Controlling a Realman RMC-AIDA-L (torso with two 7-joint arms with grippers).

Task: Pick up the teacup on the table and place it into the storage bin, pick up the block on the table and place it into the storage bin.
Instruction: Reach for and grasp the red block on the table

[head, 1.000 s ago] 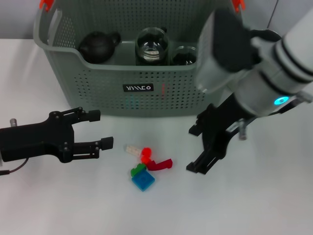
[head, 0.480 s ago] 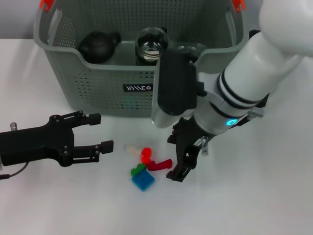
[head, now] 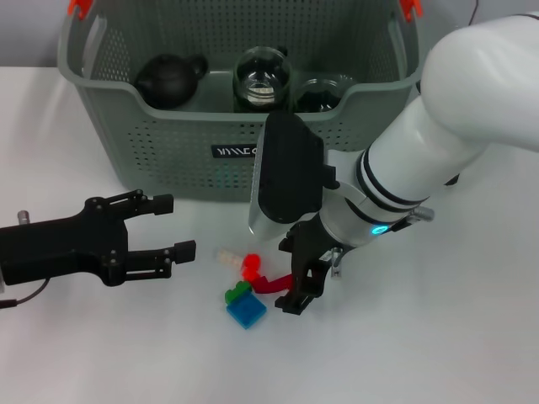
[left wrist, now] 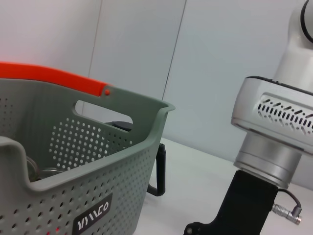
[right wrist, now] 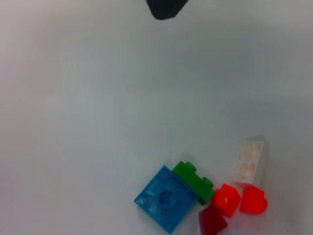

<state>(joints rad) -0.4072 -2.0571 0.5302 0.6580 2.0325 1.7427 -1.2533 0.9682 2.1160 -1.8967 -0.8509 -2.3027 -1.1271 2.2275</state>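
Note:
The grey-green storage bin (head: 236,143) stands at the back of the table and also fills the left half of the left wrist view (left wrist: 73,161). A small dark teacup (head: 318,94) sits inside it on the right. Several blocks lie in a cluster in front of the bin: blue (head: 246,310), green (head: 237,292), red (head: 251,267), dark red (head: 271,285) and clear (head: 226,256). The right wrist view shows them from above: blue (right wrist: 166,198), green (right wrist: 194,180), red (right wrist: 226,199). My right gripper (head: 292,276) is open, low at the cluster's right edge, beside the dark red block. My left gripper (head: 177,225) is open, left of the cluster.
A black teapot (head: 168,77) and a round glass vessel (head: 263,80) also sit in the bin. The bulky white right arm (head: 404,177) reaches across in front of the bin's right half. White tabletop (head: 438,337) surrounds the blocks.
My right arm has swung left and down from the bin's right side to the block cluster. The left gripper and the blocks have stayed put.

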